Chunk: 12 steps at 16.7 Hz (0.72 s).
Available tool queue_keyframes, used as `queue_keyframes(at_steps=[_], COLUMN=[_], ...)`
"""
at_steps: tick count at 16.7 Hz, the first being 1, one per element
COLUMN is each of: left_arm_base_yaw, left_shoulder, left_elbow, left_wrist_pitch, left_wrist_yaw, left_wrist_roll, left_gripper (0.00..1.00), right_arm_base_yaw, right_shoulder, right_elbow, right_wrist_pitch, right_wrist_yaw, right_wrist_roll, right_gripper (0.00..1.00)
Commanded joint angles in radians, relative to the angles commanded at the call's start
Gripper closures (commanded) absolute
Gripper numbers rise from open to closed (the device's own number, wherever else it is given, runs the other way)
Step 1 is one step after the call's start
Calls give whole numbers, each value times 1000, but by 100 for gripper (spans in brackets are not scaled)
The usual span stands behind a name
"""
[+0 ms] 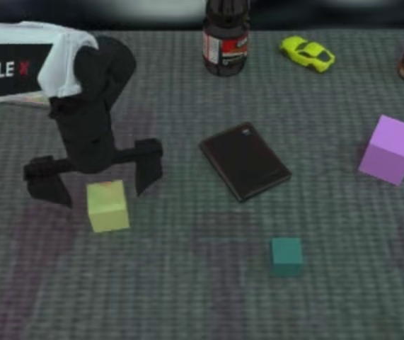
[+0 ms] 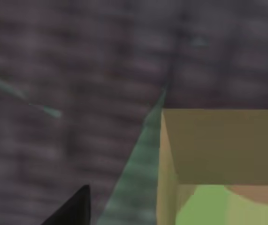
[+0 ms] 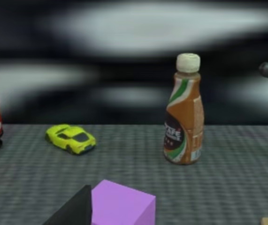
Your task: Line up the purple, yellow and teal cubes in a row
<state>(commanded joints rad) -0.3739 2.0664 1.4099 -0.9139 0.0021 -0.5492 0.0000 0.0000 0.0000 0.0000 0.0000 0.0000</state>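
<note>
The left gripper (image 1: 94, 177) hovers at the bench's (image 1: 187, 283) left, its 2 fingers (image 1: 147, 164) spread wide. The yellow cube (image 1: 107, 205) sits on the bench just below the gap, touching neither finger.

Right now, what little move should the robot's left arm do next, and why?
Probably lower the left pincer a little around the yellow cube. Its fingers are spread open, apparently just above and behind the cube, gripping nothing, while the purple cube and teal cube sit apart, unaligned.
</note>
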Motion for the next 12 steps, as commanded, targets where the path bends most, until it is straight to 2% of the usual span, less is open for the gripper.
queue_keyframes(at_steps=[4, 9, 12], left_arm_base_yaw=[1, 2, 2], left_shoulder=[53, 59, 59], left_elbow=[-75, -83, -83], left_wrist_pitch=[128, 141, 141], left_wrist_yaw=[0, 0, 0], left_wrist_roll=[2, 3, 3], left_gripper=[0, 0, 23], right_arm_base_yaw=[0, 0, 0], right_shoulder=[0, 0, 0], right_elbow=[0, 0, 0], right_wrist_pitch=[0, 0, 0], right_wrist_yaw=[0, 0, 0], right_wrist_roll=[0, 0, 0], right_gripper=[0, 0, 0])
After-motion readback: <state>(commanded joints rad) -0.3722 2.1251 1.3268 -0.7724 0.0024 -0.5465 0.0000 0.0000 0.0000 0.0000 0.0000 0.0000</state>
